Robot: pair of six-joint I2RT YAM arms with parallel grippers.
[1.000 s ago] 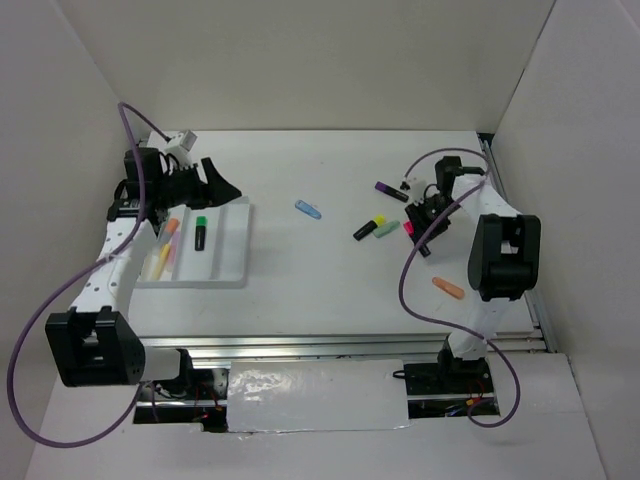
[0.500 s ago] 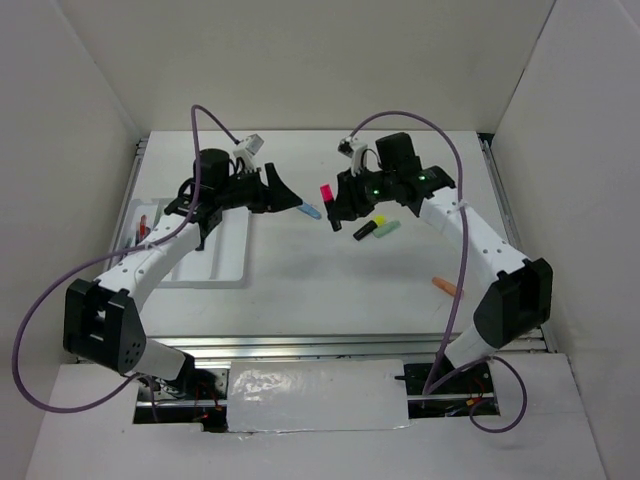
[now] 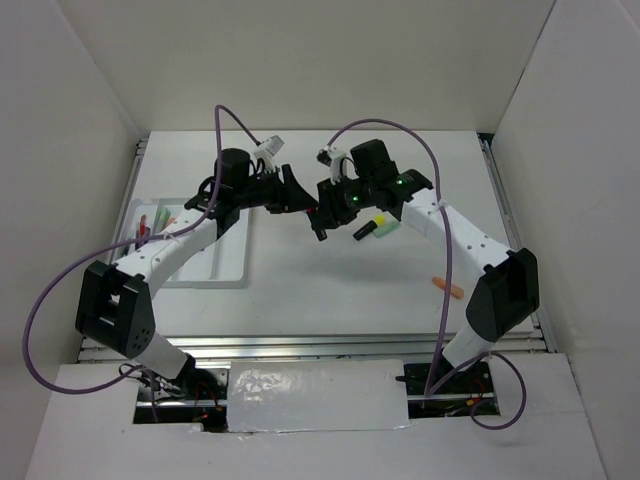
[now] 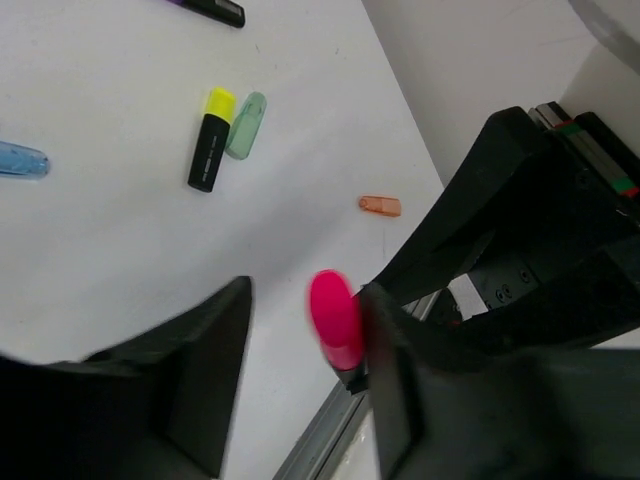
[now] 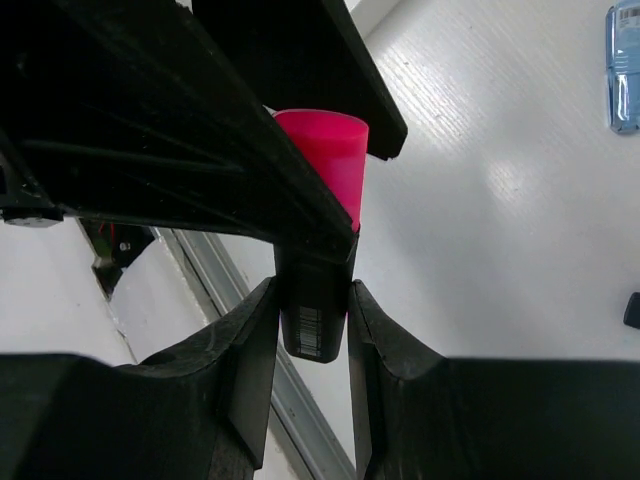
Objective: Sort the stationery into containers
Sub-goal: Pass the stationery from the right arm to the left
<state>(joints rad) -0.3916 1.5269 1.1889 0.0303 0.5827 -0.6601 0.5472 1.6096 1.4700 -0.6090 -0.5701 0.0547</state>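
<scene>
Right gripper [image 5: 312, 300] clenched on the black barrel of a pink highlighter [image 5: 322, 150], holding it clear of the table [image 3: 330, 290] over its middle; the pink cap points up between the jaws of the left gripper [image 4: 305, 300]; those jaws stand apart around the cap, one against it, a gap showing on the other side; on the table beyond, a yellow-capped highlighter [image 4: 208, 140] and a mint highlighter [image 4: 245, 125] lie side by side, touching; a blue pen [image 4: 20, 160] lies near them; an orange marker [image 4: 380, 205] lies well apart; the tray [image 3: 205, 280] sits at the left, with coloured pens [image 3: 150, 222] at its left end.
</scene>
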